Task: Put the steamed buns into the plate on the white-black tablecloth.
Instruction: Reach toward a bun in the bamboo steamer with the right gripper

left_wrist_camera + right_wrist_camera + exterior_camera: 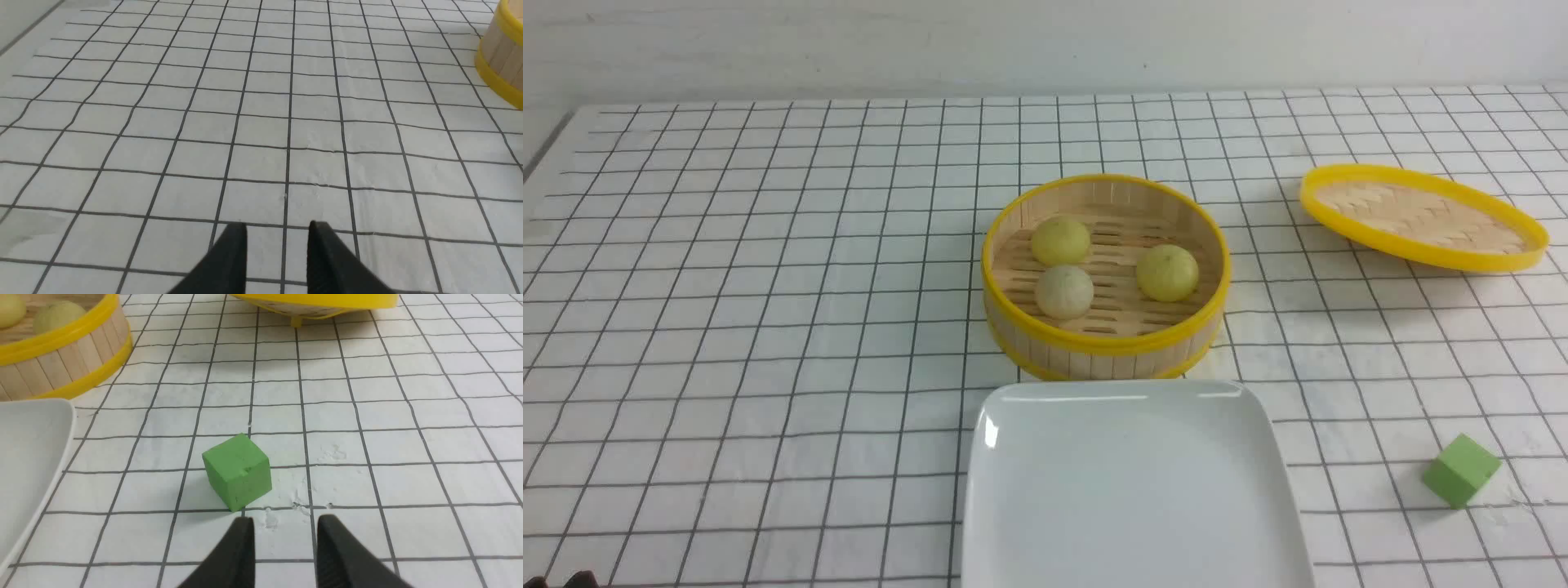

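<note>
- Bright, even, diffuse light is seen in all views; shadows are faint and soft.
- Glare streaks are shown on the plate [1094, 396] rim, lower centre.
- Slight softness is noted overall.

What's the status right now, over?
Left fingers and right fingers apart, empty. Three steamed buns in basket; plate bare. Lid off, nothing blocking.

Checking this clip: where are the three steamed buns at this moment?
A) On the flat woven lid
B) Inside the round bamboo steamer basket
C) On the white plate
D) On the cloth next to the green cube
B: all three steamed buns sit on the slatted floor of the steamer basket, while the plate in front of it holds nothing.
</note>
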